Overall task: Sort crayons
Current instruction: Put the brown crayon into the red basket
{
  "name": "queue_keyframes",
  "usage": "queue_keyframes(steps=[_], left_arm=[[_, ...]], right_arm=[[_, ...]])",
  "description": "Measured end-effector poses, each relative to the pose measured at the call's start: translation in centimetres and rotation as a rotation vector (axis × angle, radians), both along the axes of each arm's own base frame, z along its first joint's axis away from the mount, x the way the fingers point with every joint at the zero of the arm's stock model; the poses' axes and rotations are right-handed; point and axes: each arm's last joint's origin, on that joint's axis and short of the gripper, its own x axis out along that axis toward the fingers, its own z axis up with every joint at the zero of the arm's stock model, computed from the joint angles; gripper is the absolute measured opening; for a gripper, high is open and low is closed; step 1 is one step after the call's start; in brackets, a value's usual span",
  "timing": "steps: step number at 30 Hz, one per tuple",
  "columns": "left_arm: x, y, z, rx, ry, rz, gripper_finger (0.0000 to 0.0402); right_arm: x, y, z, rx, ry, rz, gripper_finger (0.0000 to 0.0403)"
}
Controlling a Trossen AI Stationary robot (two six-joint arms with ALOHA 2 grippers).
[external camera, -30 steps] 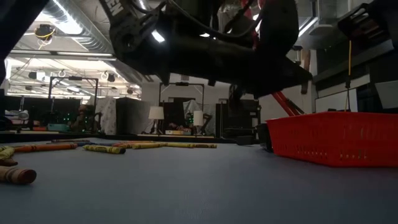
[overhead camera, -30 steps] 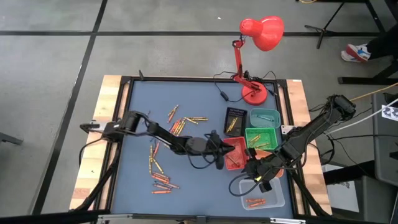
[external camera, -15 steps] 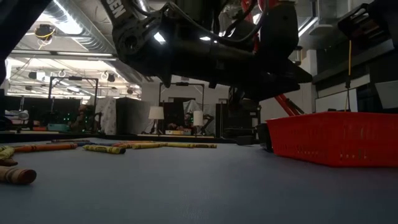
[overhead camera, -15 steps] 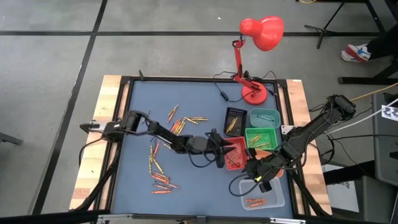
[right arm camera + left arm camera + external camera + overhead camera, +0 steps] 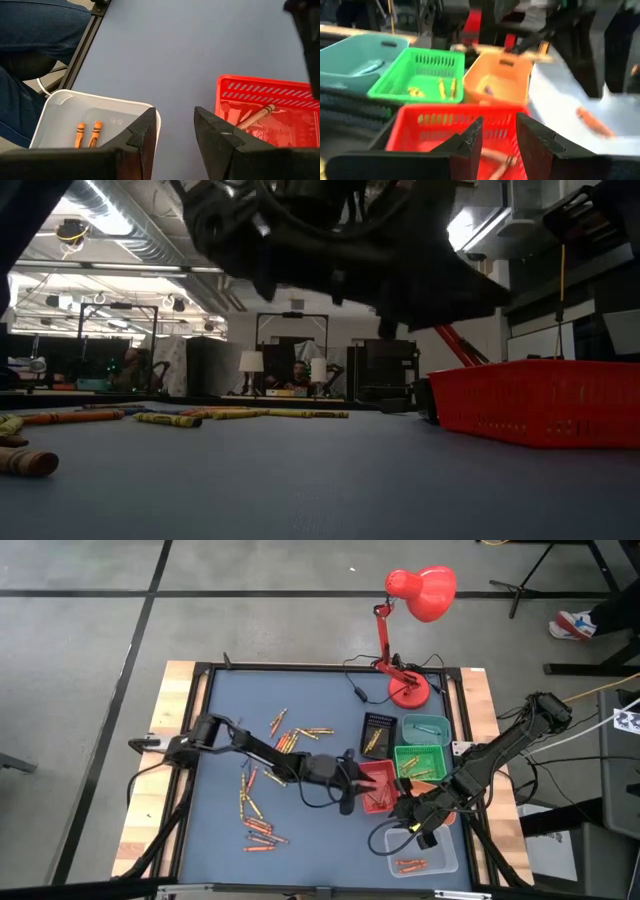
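Note:
Many crayons (image 5: 288,741) lie loose on the blue mat, with more at the near left (image 5: 258,828) and along the mat in the low view (image 5: 170,418). My left gripper (image 5: 354,789) hovers open at the left side of the red tray (image 5: 381,783), empty, with crayons (image 5: 496,161) lying in the tray below its fingers. My right gripper (image 5: 403,812) hangs open and empty between the red tray (image 5: 265,107) and the white tray (image 5: 65,120). The white tray holds two orange crayons (image 5: 87,134).
Green tray (image 5: 420,761) with yellow crayons, teal tray (image 5: 425,727), black tray (image 5: 376,733) and orange tray (image 5: 500,82) cluster at the right. A red desk lamp (image 5: 409,690) stands at the far right with its cable. A person's legs (image 5: 35,30) show beyond the table's edge.
My left gripper has rolled and tipped its front upward while staying over the red tray's left side. The right arm has kept still.

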Motion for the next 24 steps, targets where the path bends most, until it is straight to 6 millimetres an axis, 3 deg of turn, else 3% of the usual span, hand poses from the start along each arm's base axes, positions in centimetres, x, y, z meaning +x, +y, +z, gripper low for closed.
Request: queue_keyframes(steps=[8,14,17,24], left_arm=[[-2.3,0.0,5.1,0.14,0.151,-0.043,0.0102],[-5.1,-1.9,8.1,0.13,0.277,-0.093,0.0102],[-6.4,-3.6,8.4,0.099,0.346,-0.123,0.0102],[-9.4,-8.6,7.0,0.059,0.555,-0.203,0.0102]], right_arm=[[0.0,0.0,0.0,-0.001,0.002,0.0,0.0131],[0.0,0.0,-0.1,-0.005,0.006,0.0,0.0131],[0.0,0.0,-0.1,-0.005,0.006,0.0,0.0131],[0.0,0.0,-0.1,-0.005,0.007,0.0,0.0131]])
